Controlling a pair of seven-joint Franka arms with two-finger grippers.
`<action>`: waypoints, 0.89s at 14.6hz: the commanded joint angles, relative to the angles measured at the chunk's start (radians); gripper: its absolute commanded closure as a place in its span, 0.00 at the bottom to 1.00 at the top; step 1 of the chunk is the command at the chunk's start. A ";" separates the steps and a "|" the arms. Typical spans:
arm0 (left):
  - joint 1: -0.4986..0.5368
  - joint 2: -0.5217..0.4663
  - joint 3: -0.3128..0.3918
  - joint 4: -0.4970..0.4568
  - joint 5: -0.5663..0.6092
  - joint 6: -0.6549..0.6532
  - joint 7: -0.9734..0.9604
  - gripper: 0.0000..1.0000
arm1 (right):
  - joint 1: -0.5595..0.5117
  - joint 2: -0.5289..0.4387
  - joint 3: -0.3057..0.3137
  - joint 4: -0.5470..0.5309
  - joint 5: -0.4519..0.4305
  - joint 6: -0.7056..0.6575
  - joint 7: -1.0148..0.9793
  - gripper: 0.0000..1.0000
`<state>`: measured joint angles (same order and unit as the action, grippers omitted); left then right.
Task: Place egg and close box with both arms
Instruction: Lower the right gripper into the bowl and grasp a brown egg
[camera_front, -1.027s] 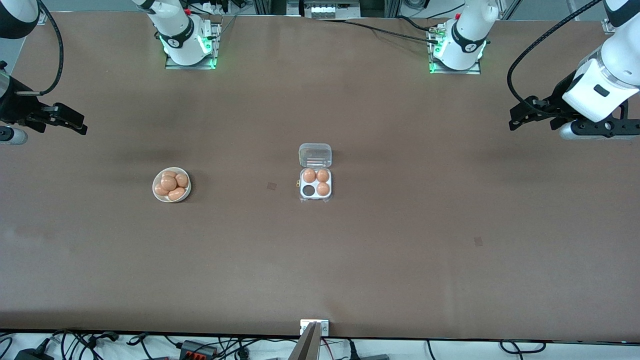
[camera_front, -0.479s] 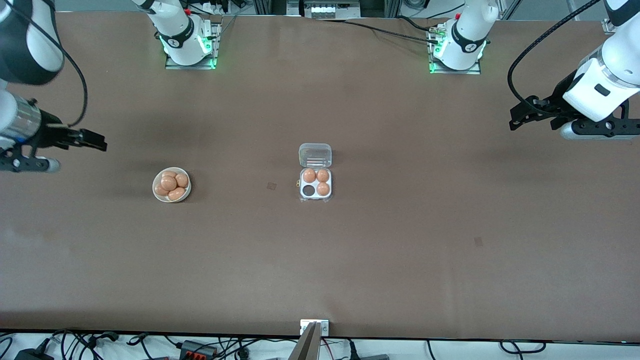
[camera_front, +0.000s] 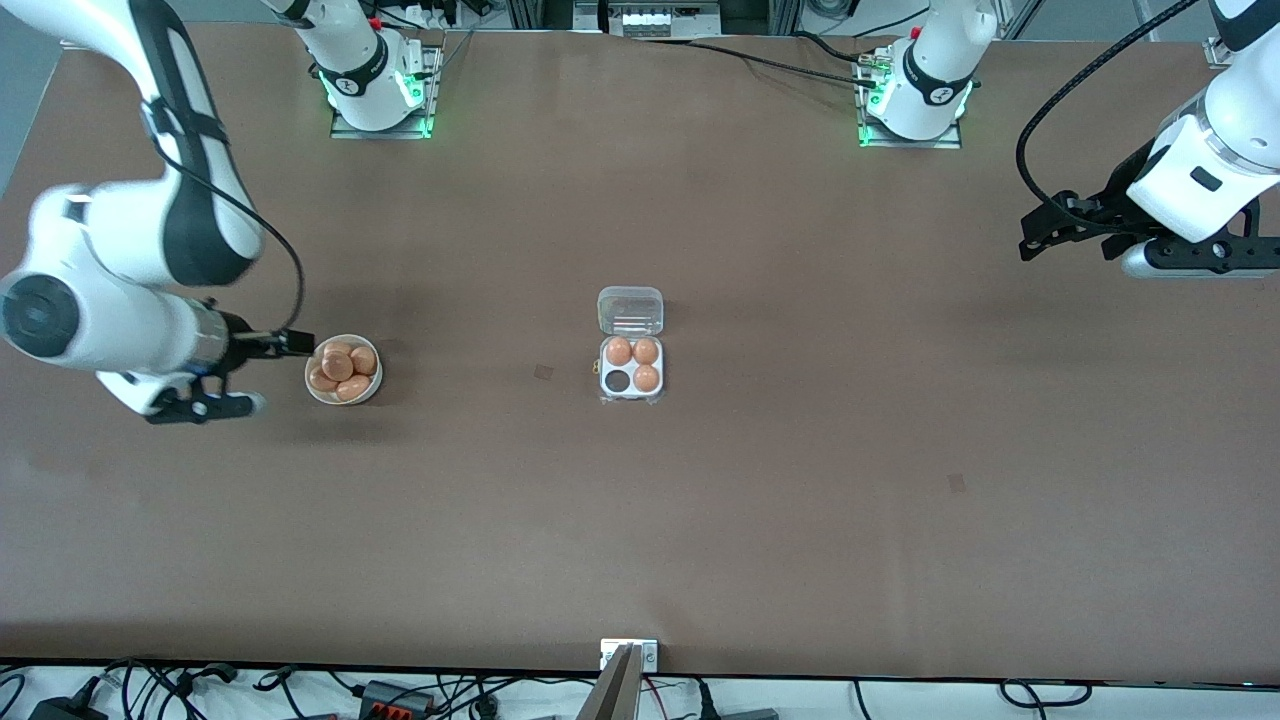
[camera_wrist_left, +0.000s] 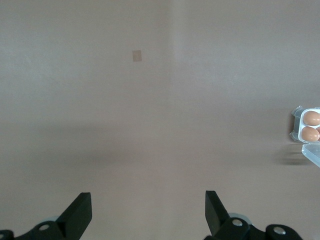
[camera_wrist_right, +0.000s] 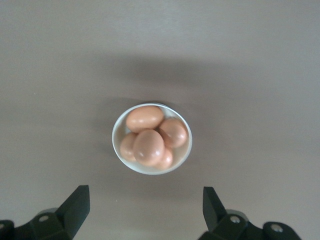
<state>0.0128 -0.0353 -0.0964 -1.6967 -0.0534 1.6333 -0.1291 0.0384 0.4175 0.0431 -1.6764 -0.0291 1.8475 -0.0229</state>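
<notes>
the box (camera_front: 631, 352) sat near the middle of the table (camera_front: 800, 520), its clear lid (camera_front: 630, 310) thrown back flat on the side farther from the front camera. three orange-brown eggs filled three of the four cells of the white tray; the fourth cell (camera_front: 617, 381), the one nearer the front camera and toward the right arm's end, showed dark and bare. in the left wrist view only a corner of the box (camera_wrist_left: 307, 127) could be seen, with two eggs in it.

toward the right arm's end of the table stood a round cream-white bowl (camera_front: 313, 389) heaped with eggs. about five could be counted in the right wrist view, where the bowl (camera_wrist_right: 120, 148) lay between the two spread fingers, and one egg (camera_wrist_right: 148, 147) rested on top of the pile. which of these was the task's egg could not be told, since they all looked alike.

the right gripper (camera_front: 290, 342) hung just beside the bowl, at its rim on the right arm's side, its fingers wide apart and grasping nothing. in its own wrist view the right gripper (camera_wrist_right: 145, 207) showed both fingertips clear of the bowl.

the left gripper (camera_front: 1040, 235) waited well away from the box, over bare table at the left arm's end. its fingers were released and spread, as the left wrist view showed the left gripper (camera_wrist_left: 148, 212) with only brown table between the tips
</notes>
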 joint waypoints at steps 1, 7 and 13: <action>0.004 0.008 0.000 0.025 -0.010 -0.021 0.017 0.00 | 0.015 0.061 -0.003 0.024 0.000 0.001 -0.005 0.00; 0.004 0.008 0.000 0.025 -0.010 -0.027 0.017 0.00 | -0.005 0.144 -0.009 0.006 0.001 0.010 -0.003 0.00; 0.004 0.008 -0.002 0.025 -0.010 -0.032 0.019 0.00 | 0.024 0.159 -0.009 0.006 0.003 0.021 -0.003 0.00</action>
<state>0.0128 -0.0351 -0.0964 -1.6964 -0.0534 1.6240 -0.1291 0.0583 0.5774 0.0343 -1.6739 -0.0292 1.8618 -0.0230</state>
